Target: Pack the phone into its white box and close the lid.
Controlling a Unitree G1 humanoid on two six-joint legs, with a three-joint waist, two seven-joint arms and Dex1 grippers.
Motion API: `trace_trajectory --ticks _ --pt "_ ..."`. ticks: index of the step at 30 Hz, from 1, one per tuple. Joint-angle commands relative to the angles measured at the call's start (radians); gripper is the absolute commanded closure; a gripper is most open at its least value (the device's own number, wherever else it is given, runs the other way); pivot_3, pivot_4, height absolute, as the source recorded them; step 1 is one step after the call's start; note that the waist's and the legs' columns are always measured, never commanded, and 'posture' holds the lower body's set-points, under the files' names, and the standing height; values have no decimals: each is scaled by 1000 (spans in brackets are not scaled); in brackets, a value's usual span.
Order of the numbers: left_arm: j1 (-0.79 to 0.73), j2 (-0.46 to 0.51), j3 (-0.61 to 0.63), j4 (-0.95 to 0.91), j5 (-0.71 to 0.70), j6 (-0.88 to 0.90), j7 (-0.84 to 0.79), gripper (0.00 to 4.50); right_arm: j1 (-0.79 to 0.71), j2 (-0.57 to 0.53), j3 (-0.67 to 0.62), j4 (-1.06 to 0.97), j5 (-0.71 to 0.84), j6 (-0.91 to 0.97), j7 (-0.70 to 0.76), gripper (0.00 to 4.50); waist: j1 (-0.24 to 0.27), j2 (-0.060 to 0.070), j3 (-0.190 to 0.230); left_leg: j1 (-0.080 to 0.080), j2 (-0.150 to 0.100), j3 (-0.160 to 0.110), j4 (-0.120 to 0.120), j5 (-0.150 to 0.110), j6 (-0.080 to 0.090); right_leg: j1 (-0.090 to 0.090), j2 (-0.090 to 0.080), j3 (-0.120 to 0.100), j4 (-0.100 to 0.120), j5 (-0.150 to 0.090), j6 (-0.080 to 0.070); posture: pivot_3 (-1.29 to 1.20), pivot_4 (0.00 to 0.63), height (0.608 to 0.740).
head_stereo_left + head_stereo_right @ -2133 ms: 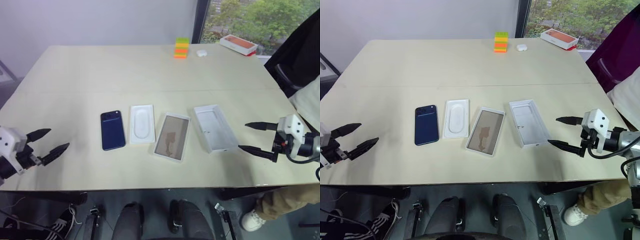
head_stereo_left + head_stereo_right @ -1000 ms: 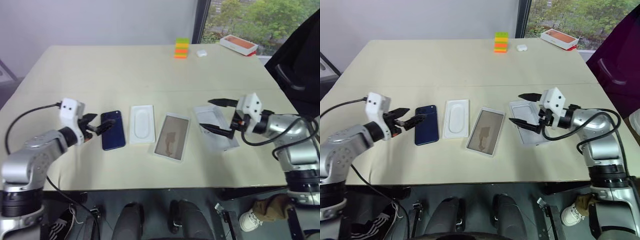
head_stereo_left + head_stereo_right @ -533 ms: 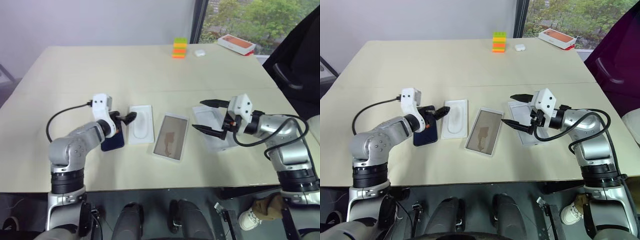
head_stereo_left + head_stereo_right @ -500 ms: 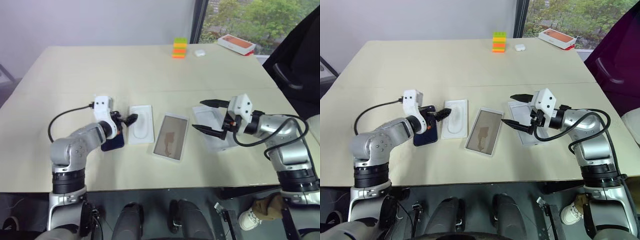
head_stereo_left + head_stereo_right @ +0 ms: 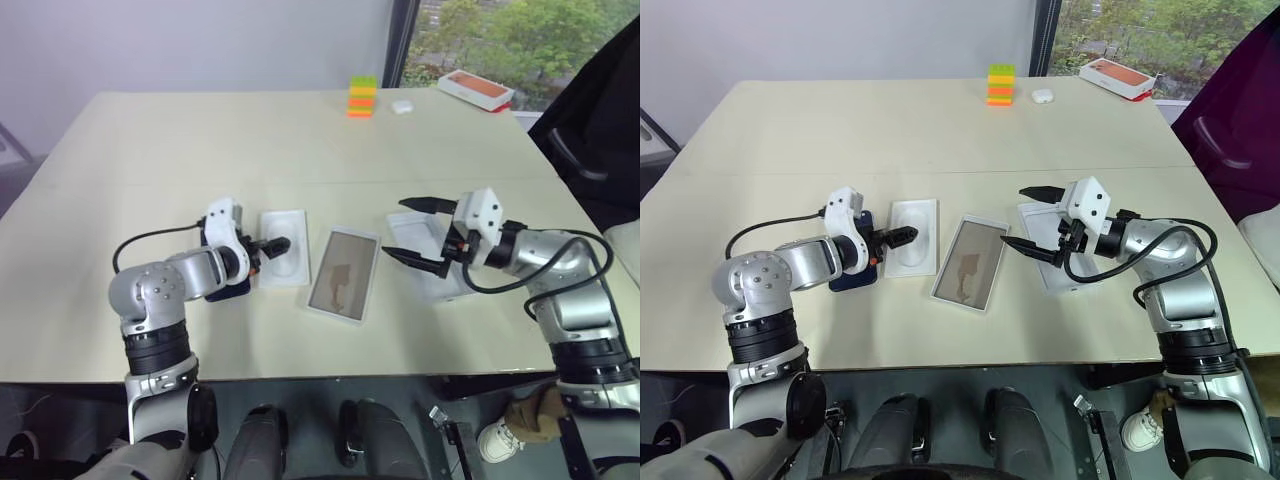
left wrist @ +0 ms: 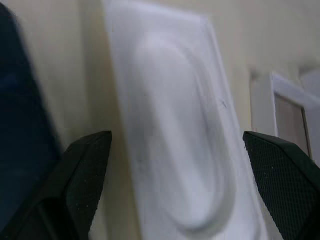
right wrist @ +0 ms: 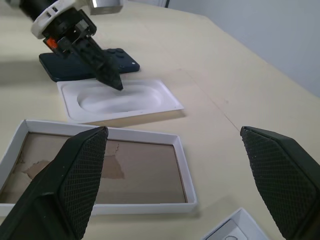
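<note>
The dark blue phone [image 5: 853,277] lies flat at the left of the row, mostly under my left forearm. My left gripper [image 5: 272,246] is open and reaches past the phone, with its fingertips [image 6: 87,167] straddling a white insert [image 5: 284,262] that has an oval recess. To the right lies the white box [image 5: 345,273], a shallow tray with a brown floor. The lid [image 5: 440,287] rests open side up at the far right. My right gripper [image 5: 400,228] hovers open over the lid's left end, holding nothing.
At the table's far edge stand a stack of coloured blocks [image 5: 363,96], a small white case [image 5: 402,105] and a white box with an orange picture [image 5: 476,88]. A dark chair [image 5: 600,110] is at the right.
My left gripper has moved right, from the phone's left side across it to the oval insert, rolling as it went. The right gripper has moved left over the lid.
</note>
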Motion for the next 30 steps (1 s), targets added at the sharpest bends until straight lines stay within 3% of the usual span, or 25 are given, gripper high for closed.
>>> trace_trajectory --ticks 1,8,11,14,26,29,30 --pt "1 -27 43 6 10 41 12 80 -19 7 -11 -17 7 -14 -9 56 1 0 0 0 0 0 0 0 0 0 0 0 0 0 0 0 150 740" --pt "-9 -68 85 28 27 86 11 80 -22 10 -8 -24 3 -13 -10 56 2 0 0 0 0 0 0 0 0 0 0 0 0 0 0 0 150 740" --pt "-8 -83 103 32 28 91 6 940 -20 11 -6 -32 3 -11 -13 0 3 0 0 0 0 0 0 0 0 1 0 0 0 0 0 0 150 740" --pt "-12 -92 114 31 41 99 7 2317 -18 13 -4 -37 3 -9 -16 0 5 0 0 0 -1 0 0 0 0 1 -1 0 0 0 0 0 150 740" --pt "-7 -90 114 25 71 117 -18 2317 -34 13 4 -49 6 -2 -23 0 4 0 0 0 -1 0 0 0 0 1 -1 0 -1 0 0 0 150 740" --pt "3 -93 115 24 79 113 -21 3139 -35 13 6 -52 6 0 -23 0 4 0 0 0 -1 0 0 0 0 1 -1 0 -1 0 0 0 150 740" --pt "5 -91 113 23 82 112 -22 3636 -36 14 7 -53 6 1 -24 0 4 0 0 0 -1 0 0 0 0 1 -1 0 -1 0 0 0 150 740"
